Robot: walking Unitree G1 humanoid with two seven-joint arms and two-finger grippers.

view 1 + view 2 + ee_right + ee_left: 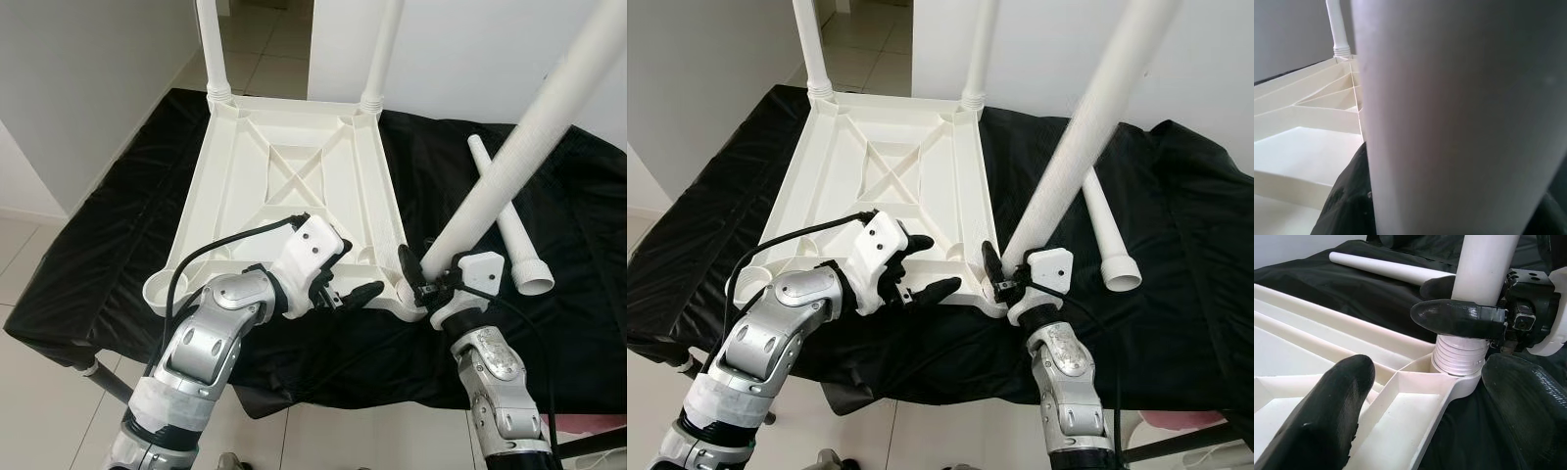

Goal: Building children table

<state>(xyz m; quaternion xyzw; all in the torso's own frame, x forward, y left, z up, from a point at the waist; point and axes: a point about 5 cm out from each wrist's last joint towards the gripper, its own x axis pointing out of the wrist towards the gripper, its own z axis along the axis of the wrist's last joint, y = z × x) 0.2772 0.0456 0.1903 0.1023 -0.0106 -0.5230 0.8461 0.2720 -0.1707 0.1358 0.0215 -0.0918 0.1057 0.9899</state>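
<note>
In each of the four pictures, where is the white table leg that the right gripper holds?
Left eye view: held leg slants from the table top's near right corner to the upper right.
Right eye view: same leg, right of centre.
Left wrist view: its threaded end sits in the corner socket, right gripper clamped above.
Right wrist view: very close, a broad white column.
Shared landmark: the upturned table top.

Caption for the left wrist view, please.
Right gripper holds white leg, threaded end in the upturned tabletop corner socket.
</note>
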